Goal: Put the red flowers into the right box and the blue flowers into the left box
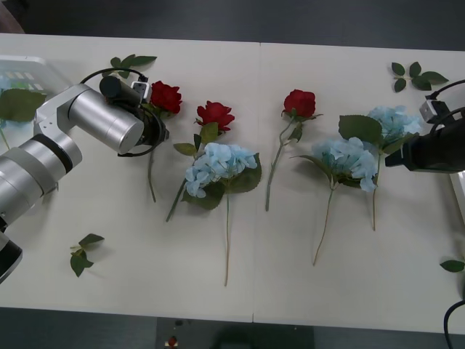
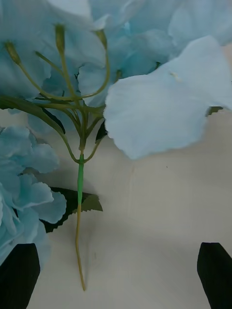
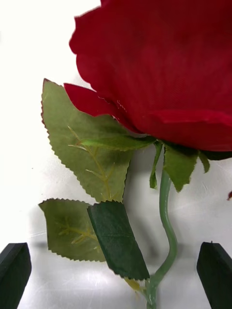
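White worktop (image 1: 290, 276), a seam running front to back near the middle. Across it in a loose row: three red flowers (image 1: 215, 114), stems toward the robot, and three blue flowers (image 1: 219, 163), one overlapping the middle rose's stem, two just beside each other on the right. Loose leaf sprigs (image 1: 82, 256) near the corners; left box (image 1: 29, 69) at the far left edge.

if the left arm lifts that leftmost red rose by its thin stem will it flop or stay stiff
The artificial red rose will probably stay stiff: its bloom is big, but the thin, kinked green stem looks firm. It looks light, fabric-like. The left gripper has its fingers open around the stem, which may twist when pinched.
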Motion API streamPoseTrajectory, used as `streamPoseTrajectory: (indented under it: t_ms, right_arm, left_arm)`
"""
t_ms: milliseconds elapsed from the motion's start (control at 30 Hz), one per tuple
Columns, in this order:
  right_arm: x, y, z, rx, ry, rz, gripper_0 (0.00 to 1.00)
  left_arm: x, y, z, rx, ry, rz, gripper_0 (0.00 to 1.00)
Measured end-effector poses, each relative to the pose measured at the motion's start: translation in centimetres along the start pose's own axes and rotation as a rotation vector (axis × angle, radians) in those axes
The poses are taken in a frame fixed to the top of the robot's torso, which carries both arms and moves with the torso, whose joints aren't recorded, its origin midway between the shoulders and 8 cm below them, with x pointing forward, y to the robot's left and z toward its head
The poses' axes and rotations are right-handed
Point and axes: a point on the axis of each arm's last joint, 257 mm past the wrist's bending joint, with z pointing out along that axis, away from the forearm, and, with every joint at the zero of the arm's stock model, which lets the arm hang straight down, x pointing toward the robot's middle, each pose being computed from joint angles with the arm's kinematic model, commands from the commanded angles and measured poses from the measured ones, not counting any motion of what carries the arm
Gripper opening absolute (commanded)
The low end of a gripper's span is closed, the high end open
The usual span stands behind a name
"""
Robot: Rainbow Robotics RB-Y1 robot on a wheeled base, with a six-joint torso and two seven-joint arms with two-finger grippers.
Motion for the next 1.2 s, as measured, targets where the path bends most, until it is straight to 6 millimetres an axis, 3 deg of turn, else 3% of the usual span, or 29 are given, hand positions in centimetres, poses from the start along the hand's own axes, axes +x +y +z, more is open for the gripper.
streamPoseTrajectory:
  t_ms: [233,467,500,567,767,833,967,1033,1100,1133,1167,1200]
  right_arm:
    - [0.3,2.0,2.9,0.05,-0.016,-0.018,0.95]
    - [-0.1,3.0,4.4,0.071,-0.052,-0.027,0.95]
    - [-0.1,3.0,4.7,0.068,-0.054,-0.021,0.95]
    - [-0.1,2.7,5.2,0.067,-0.063,-0.008,0.95]
    - [0.1,1.1,6.3,0.091,-0.073,0.019,0.95]
    - [0.2,0.9,6.4,0.093,-0.068,0.022,0.95]
    - [0.3,0.9,6.4,0.093,-0.068,0.022,0.95]
    - [0.3,0.9,6.4,0.093,-0.068,0.022,0.95]
    - [0.3,0.9,6.4,0.093,-0.068,0.022,0.81]
    - [0.3,0.9,6.4,0.093,-0.068,0.022,0.39]
    - [0.3,0.9,6.4,0.093,-0.068,0.022,0.15]
    - [0.3,0.9,6.4,0.093,-0.068,0.022,0.06]
  left_arm:
    - [0.2,0.0,0.1,0.0,0.003,-0.003,1.0]
    - [0.2,-0.1,0.1,0.001,0.004,-0.004,0.99]
    - [0.2,-0.1,0.1,0.001,0.004,-0.004,0.95]
    - [0.2,-0.1,0.1,0.001,0.004,-0.004,0.73]
    - [0.2,0.0,0.1,0.0,0.004,-0.005,0.67]
    - [0.2,0.0,0.2,0.0,0.005,-0.005,0.59]
    - [0.3,0.2,0.2,-0.003,0.007,-0.007,0.56]
    - [0.5,0.3,0.3,-0.006,0.01,-0.008,0.5]
    - [0.7,0.6,0.4,-0.011,0.015,-0.012,0.43]
    - [0.8,0.8,0.4,-0.014,0.017,-0.014,0.39]
    - [0.7,0.9,0.5,-0.014,0.013,-0.015,0.39]
    - [0.5,0.9,0.5,-0.012,0.005,-0.016,0.38]
